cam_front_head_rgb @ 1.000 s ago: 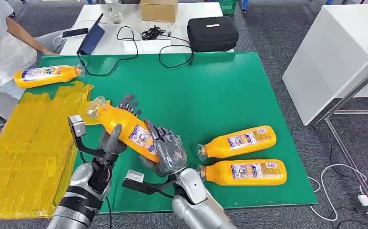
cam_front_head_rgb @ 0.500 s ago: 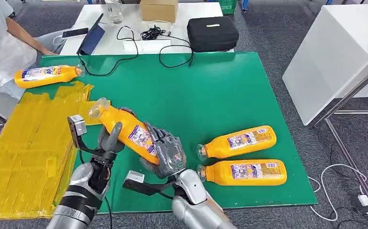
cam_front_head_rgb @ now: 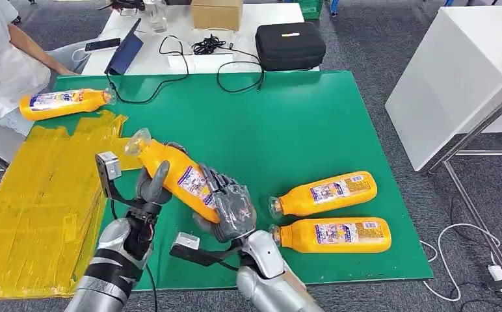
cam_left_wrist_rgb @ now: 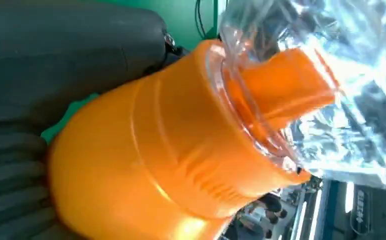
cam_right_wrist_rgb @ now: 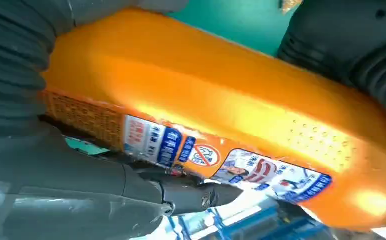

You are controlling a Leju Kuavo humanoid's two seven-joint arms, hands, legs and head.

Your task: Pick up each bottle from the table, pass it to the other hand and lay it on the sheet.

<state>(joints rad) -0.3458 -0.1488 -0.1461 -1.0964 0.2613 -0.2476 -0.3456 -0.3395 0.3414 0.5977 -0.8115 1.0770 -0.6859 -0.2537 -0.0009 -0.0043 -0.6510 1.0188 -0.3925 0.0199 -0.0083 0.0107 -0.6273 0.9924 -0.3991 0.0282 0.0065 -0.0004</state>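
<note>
While both hands grip it above the green table (cam_front_head_rgb: 313, 123), the left hand (cam_front_head_rgb: 152, 188) holds the raised orange bottle (cam_front_head_rgb: 178, 177) near its neck and the right hand (cam_front_head_rgb: 232, 209) its base. Its long axis tilts cap-up toward the yellow sheet (cam_front_head_rgb: 40, 195), which lies on the left hand's side.

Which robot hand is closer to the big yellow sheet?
Left. The left hand holds the raised bottle right beside the yellow sheet; the right hand grips the same bottle farther away, over the green mat.
</note>
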